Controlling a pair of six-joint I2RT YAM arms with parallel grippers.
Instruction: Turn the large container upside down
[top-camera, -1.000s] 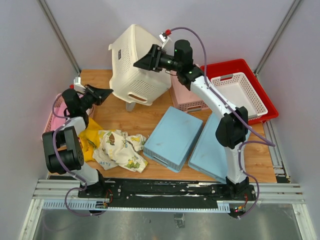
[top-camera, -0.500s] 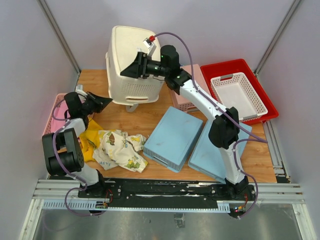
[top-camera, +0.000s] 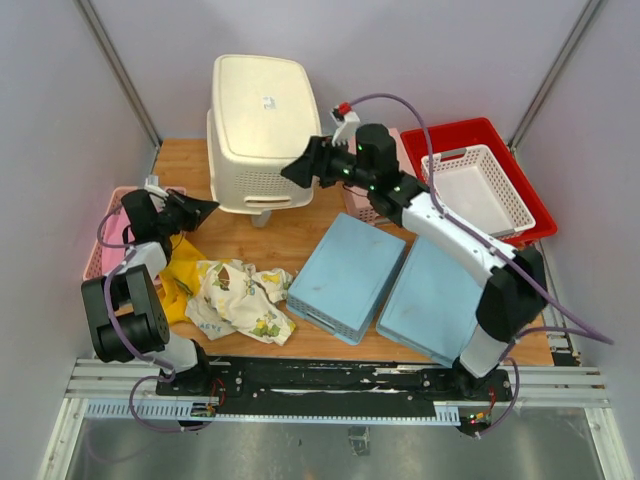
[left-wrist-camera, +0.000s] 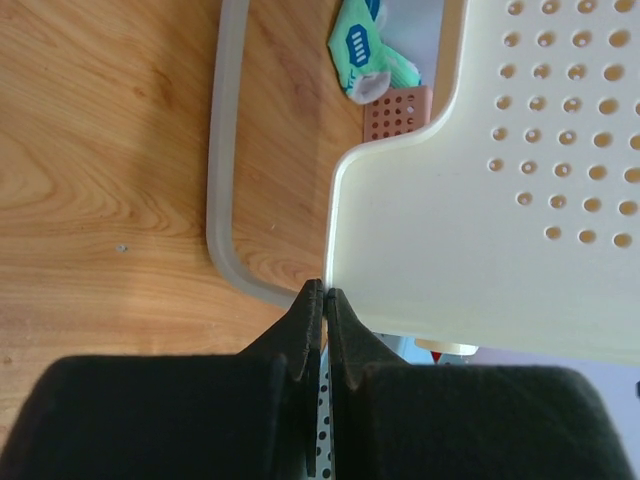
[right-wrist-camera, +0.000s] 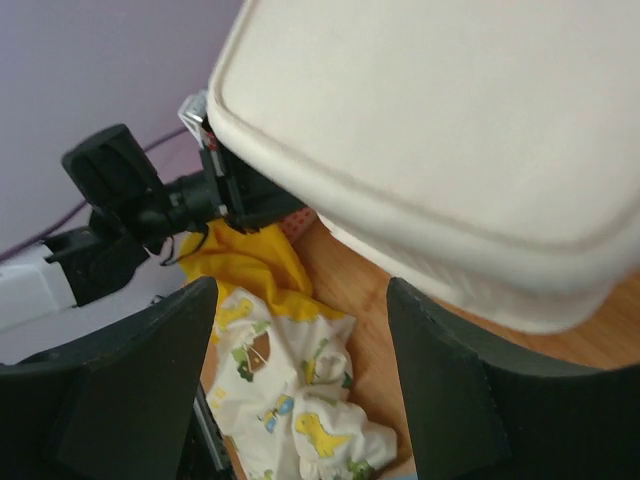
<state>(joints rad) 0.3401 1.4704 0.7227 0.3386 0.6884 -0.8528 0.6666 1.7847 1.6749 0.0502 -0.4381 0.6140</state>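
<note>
The large container is a cream tub held upside down over the back left of the table, flat bottom up. Its perforated wall fills the left wrist view, and its bottom shows in the right wrist view. My right gripper is open and empty just right of the tub, apart from it; its jaws stand wide. My left gripper is shut on the tub's rim, holding it, with its tips at the tub's lower left corner edge.
A red tray holds a white lattice basket at the back right. A pink basket sits behind my right arm, another at the left edge. Two blue containers lie mid-table. Printed cloth and yellow cloth lie front left.
The tub went from tilted to upside down, held in my left gripper. My right gripper drew back to the right. My left gripper shifted slightly left.
</note>
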